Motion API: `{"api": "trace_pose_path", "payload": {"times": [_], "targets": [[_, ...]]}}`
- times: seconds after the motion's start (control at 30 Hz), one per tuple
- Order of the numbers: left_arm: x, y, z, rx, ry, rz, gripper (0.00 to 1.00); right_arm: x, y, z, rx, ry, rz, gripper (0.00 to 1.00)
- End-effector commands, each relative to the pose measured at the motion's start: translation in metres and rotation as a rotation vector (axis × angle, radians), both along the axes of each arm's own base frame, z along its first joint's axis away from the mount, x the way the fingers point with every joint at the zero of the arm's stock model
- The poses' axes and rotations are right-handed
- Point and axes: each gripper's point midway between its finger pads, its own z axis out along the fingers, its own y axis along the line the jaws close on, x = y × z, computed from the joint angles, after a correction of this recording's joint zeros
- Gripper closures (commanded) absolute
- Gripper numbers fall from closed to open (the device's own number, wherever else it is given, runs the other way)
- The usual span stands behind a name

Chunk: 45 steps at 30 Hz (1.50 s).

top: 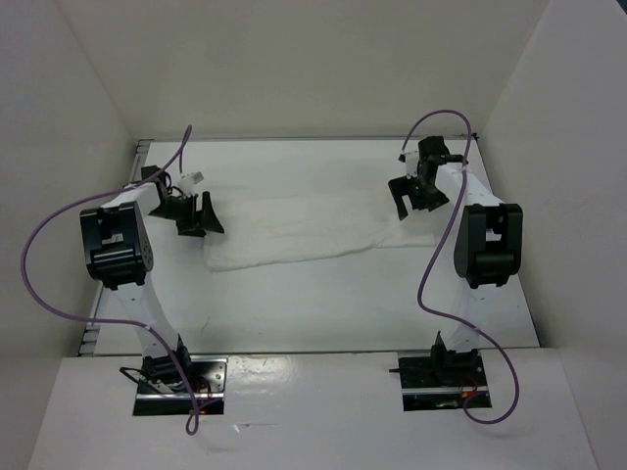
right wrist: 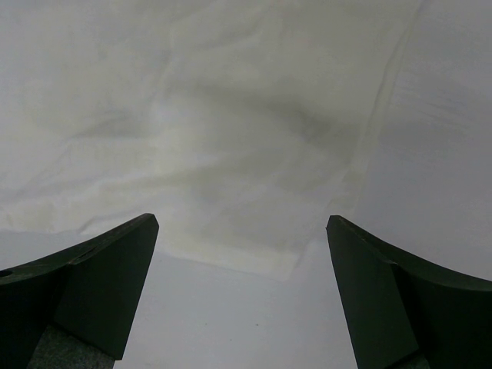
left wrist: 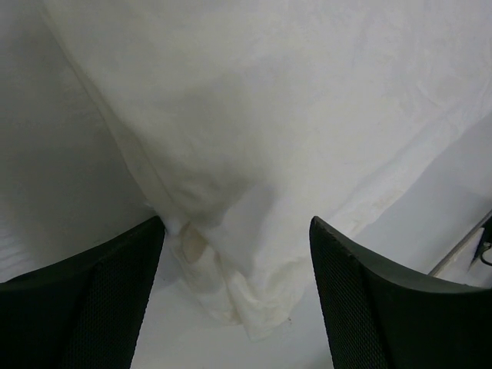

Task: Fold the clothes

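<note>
The clothes (top: 304,230) are one white wrinkled garment, lying as a long folded band across the back half of the table. My left gripper (top: 201,223) hangs at the band's left end, jaws wide open. In the left wrist view a bunched corner of the clothes (left wrist: 254,292) lies between the fingers, brushing the left finger (left wrist: 115,292); the left gripper (left wrist: 237,223) is not closed on it. My right gripper (top: 411,204) is open at the band's right end. In the right wrist view a flat corner of the clothes (right wrist: 231,154) lies just beyond the open right gripper (right wrist: 242,219), untouched.
The white table (top: 323,304) is boxed in by white walls on the left (top: 59,147), back and right. A metal rail runs along the table's left edge (top: 93,323). Purple cables (top: 431,264) loop off both arms.
</note>
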Motion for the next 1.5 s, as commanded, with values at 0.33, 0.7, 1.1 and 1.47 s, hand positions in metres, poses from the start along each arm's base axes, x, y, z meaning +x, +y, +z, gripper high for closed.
{"api": "trace_pose_path", "payload": {"times": [0.33,0.7,1.1,1.47], "targets": [[-0.012,-0.038,0.035,0.283,-0.041,-0.136,0.04,0.054,-0.008,-0.009,-0.086,-0.061,-0.02,0.01],[-0.017,-0.071,0.008,0.288,0.032,-0.196,0.04,0.07,-0.003,-0.024,-0.116,-0.052,-0.001,0.01],[-0.021,-0.066,-0.028,0.334,0.109,-0.204,0.04,0.034,-0.015,-0.063,-0.199,0.043,-0.017,0.01],[-0.012,-0.063,-0.025,0.359,0.097,-0.196,0.03,0.041,-0.041,-0.057,-0.201,0.019,-0.085,0.01]]}}
